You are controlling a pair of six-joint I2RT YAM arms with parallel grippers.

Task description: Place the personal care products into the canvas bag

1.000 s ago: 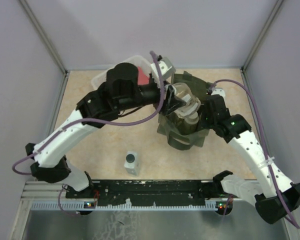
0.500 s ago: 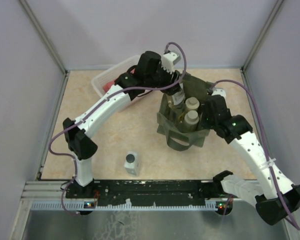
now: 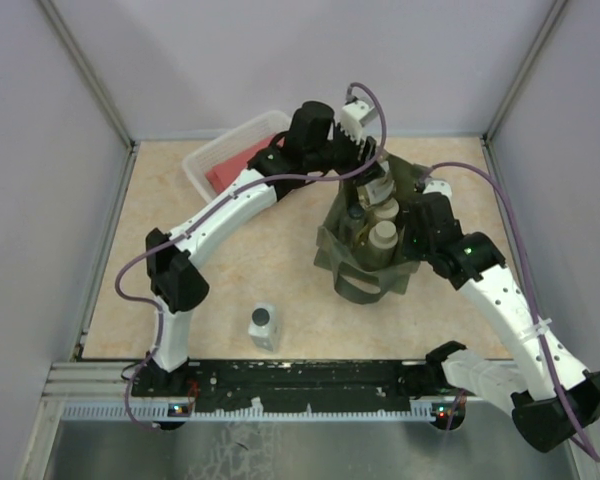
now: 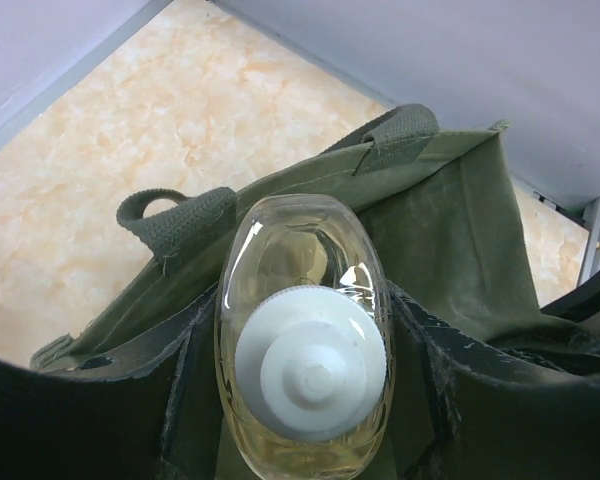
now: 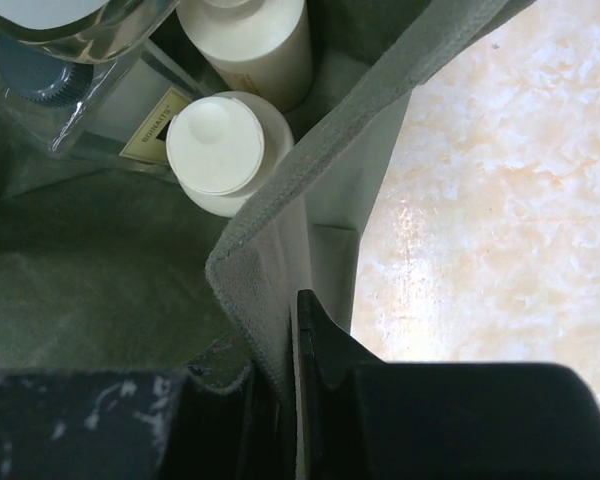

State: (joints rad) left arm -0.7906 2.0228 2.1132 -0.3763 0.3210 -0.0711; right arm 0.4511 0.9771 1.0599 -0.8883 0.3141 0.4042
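Observation:
My left gripper (image 3: 377,184) hangs over the far side of the olive-green canvas bag (image 3: 352,272) and is shut on the amber bottle (image 4: 305,370) with the white cap, cap toward the camera. Two cream bottles (image 3: 384,237) stand upright in the bag. The right wrist view shows them (image 5: 220,150) beside a grey rectangular bottle (image 5: 115,105) with a dark cap. My right gripper (image 5: 292,300) is shut on the bag's right rim (image 5: 270,240) and holds it up. Another grey bottle (image 3: 264,325) stands on the table near the front.
A white plastic basket (image 3: 202,160) with a red cloth (image 3: 242,166) sits at the back left, under my left arm. Grey walls enclose the table on three sides. One of the bag's strap handles (image 4: 175,215) is on its near side.
My left arm has stretched out and its gripper has moved toward the far side of the bag with the amber bottle. The right gripper has kept its hold on the bag's rim.

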